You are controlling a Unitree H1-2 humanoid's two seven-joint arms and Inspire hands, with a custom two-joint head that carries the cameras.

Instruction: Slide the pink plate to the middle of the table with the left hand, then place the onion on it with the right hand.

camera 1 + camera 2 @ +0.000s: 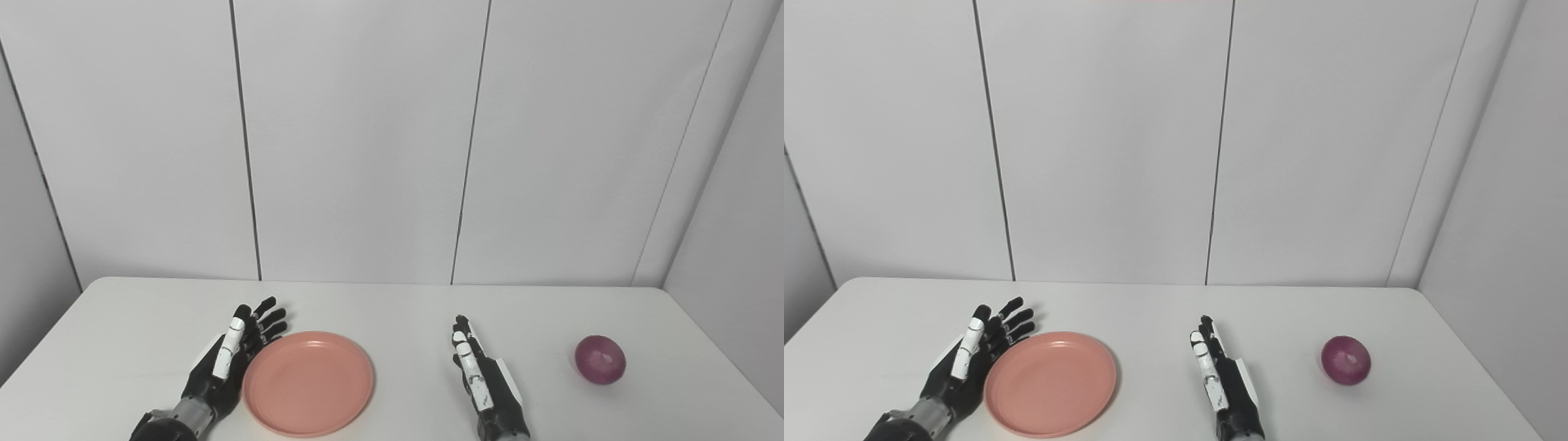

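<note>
Table (pixel 392 306) fills the lower frame, with the plate (pixel 308 383) lower left of centre. Left hand (pixel 236 361) lies just beside its left rim, fingers spread, holding nothing, so the push would go toward frame right. Right hand (pixel 484 380) lies flat and empty at lower centre; onion (pixel 600 359) sits well apart, lower right.

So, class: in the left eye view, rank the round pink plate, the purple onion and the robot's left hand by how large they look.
1. Round pink plate, largest.
2. Left hand, black and white, open beside the plate's left rim.
3. Purple onion, smallest.
</note>
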